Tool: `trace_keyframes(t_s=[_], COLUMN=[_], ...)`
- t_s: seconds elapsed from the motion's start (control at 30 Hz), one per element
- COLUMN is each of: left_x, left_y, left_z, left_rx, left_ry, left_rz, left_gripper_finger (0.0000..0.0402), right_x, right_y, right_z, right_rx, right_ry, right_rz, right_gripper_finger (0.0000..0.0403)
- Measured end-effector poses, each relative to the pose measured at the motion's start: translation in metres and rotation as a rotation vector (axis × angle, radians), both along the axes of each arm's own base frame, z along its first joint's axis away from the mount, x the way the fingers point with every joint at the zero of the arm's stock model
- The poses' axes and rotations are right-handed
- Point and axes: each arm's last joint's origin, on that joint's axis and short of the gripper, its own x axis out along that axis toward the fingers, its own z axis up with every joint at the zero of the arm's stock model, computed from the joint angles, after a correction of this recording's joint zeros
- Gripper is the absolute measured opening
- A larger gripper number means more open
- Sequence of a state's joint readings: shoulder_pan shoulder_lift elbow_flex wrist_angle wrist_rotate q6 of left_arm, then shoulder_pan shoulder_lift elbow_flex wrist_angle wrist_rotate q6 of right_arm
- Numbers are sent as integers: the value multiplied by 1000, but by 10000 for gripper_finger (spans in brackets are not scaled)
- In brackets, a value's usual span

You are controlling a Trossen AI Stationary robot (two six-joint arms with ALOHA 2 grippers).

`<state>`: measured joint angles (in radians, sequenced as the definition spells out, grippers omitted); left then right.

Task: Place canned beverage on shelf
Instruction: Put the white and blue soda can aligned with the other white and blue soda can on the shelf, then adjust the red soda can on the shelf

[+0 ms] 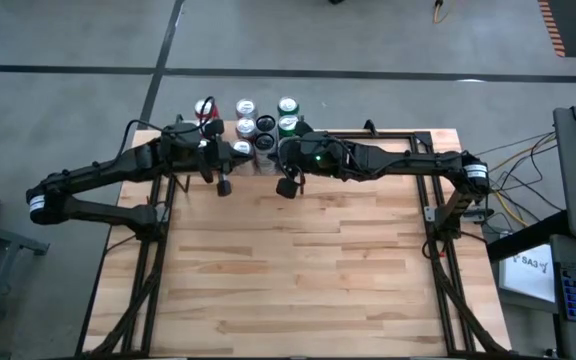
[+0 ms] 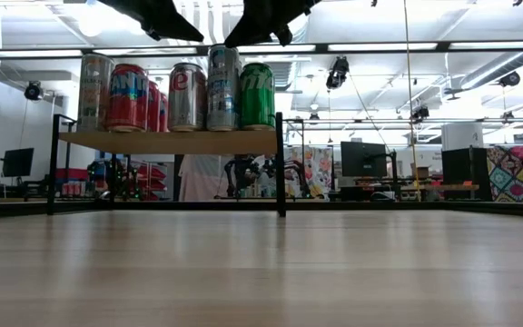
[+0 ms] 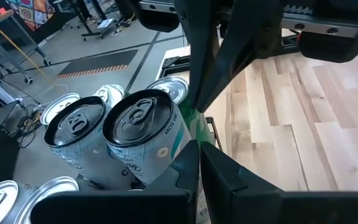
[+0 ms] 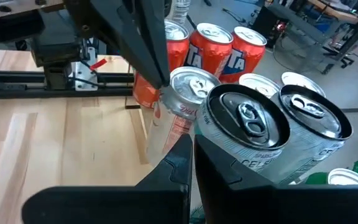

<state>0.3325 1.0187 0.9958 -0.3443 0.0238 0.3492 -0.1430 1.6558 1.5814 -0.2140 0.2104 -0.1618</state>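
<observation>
The shelf stands at the table's far edge on thin black posts and carries several upright cans. These are orange cans, silver cans, two white cans with black tops and two green cans. My left gripper is shut and empty, just above the cans on the left. My right gripper is shut and empty, just above the cans on the right. The two grippers point toward each other over the cans.
The plank tabletop stretches from the shelf to the near edge. A black frame rail runs along the table's far right side. Beyond the shelf is the room's floor with cables.
</observation>
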Motion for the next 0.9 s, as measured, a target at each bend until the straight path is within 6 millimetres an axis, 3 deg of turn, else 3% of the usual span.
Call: trace_keyframes(t_s=[0.33, 0.67, 0.9], left_x=[0, 0, -1], left_y=[0, 0, -1], left_z=[0, 0, -1], left_rx=[-2, -2, -29], left_ry=[4, 4, 9], left_rz=[0, -1, -14], left_gripper_finger=[0, 0, 0], right_x=[-2, -3, -17], right_y=[-14, -11, -5], right_z=[1, 2, 18], right_rx=[3, 3, 23], right_ry=[-12, -9, -26], right_rz=[-36, -32, -30], right_gripper_finger=[9, 9, 9])
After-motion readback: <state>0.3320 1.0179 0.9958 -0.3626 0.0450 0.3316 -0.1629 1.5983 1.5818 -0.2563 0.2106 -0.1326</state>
